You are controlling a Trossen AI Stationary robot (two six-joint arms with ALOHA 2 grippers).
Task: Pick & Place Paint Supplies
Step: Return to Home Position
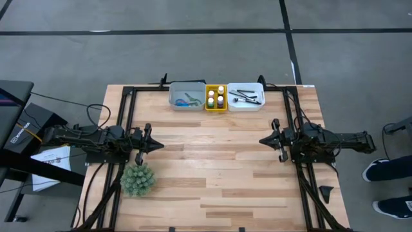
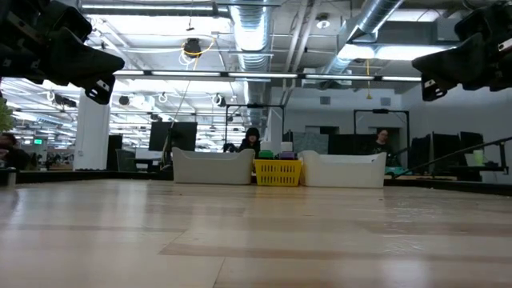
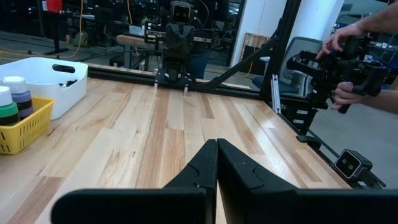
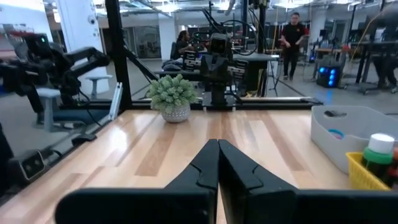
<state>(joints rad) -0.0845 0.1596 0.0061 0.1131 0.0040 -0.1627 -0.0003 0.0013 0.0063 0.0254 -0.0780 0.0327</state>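
Three trays stand in a row at the table's far edge. The grey tray (image 1: 187,95) holds scissors with green and blue handles (image 1: 187,100). The yellow tray (image 1: 215,98) holds several paint bottles (image 1: 221,90). The white tray (image 1: 245,96) holds dark-handled brushes (image 1: 244,95). My left gripper (image 1: 159,145) hovers shut over the table's left side, pointing right. My right gripper (image 1: 262,140) hovers shut over the right side, pointing left. Both are empty and raised off the wood, with fingertips together in the wrist views (image 3: 216,144) (image 4: 217,144).
A spiky green plant ball (image 1: 138,179) in a pot stands near the left arm, toward the near edge. Bare wood lies between the two grippers and the trays (image 1: 212,154). A person holding a device stands beyond the table's right side (image 3: 348,56).
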